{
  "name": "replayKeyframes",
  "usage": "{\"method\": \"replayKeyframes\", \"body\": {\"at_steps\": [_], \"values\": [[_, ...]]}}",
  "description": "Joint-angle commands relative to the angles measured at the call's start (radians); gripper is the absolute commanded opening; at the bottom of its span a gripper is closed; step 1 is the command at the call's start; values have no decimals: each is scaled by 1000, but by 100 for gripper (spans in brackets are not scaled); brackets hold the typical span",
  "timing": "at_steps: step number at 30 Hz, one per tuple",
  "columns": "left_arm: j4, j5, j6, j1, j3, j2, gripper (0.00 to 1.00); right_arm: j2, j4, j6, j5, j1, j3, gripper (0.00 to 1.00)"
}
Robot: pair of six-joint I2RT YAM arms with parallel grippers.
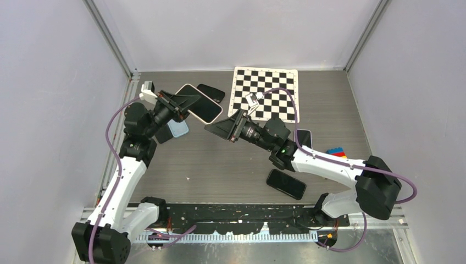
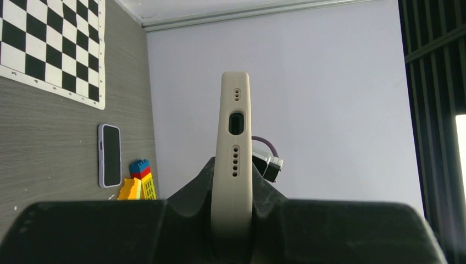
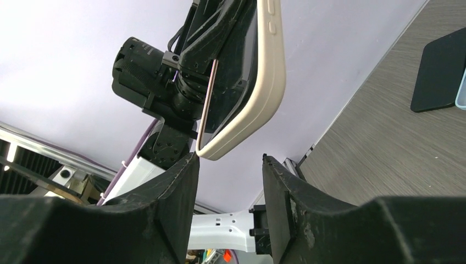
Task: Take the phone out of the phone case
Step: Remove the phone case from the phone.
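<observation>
Top external view, left to right: I count two grippers, one cased phone, three loose phones, one pale blue case with one dark slab beside it, one checkerboard and one small pile of toy bricks.

Well left of the checkerboard (image 1: 265, 93), my left gripper (image 1: 184, 104) is clamped on the cream phone case (image 1: 204, 107) and holds it tilted, up off the table (image 1: 220, 165). Nearer than that, partly under my left arm, lie the pale blue case (image 1: 178, 129) and the dark slab (image 1: 164, 133), side by side.

One black phone (image 1: 211, 92) lies flat just left of the checkerboard. My right gripper (image 1: 211, 127) hovers near the checkerboard's near-left corner, its fingers parted and gripping nothing.

From my right wrist, the case's rounded corner hangs just above the gap between those fingers; I cannot tell whether it touches them. The phone (image 3: 236, 82) sits in the case, with a thin pink edge showing along one side.

A second black phone (image 1: 286, 183) lies well nearer than the checkerboard. A pale-rimmed phone (image 1: 304, 137) lies just nearer than its near-right corner, and the toy bricks (image 1: 337, 152) are right of that.
</observation>
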Motion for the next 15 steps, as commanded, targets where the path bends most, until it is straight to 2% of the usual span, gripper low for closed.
{"method": "replayKeyframes", "body": {"at_steps": [1, 9, 13, 15], "values": [[114, -10, -27, 5, 12, -43, 0, 13, 73, -2, -2, -11, 58, 51], [106, -27, -16, 4, 0, -74, 0, 48, 196, 53, -19, -17, 47, 54], [95, -30, -19, 4, -2, -84, 0, 73, 253, 79, -24, -20, 39, 41], [91, -32, -21, 4, -1, -88, 0, 75, 255, 67, -30, -20, 36, 31]]}}
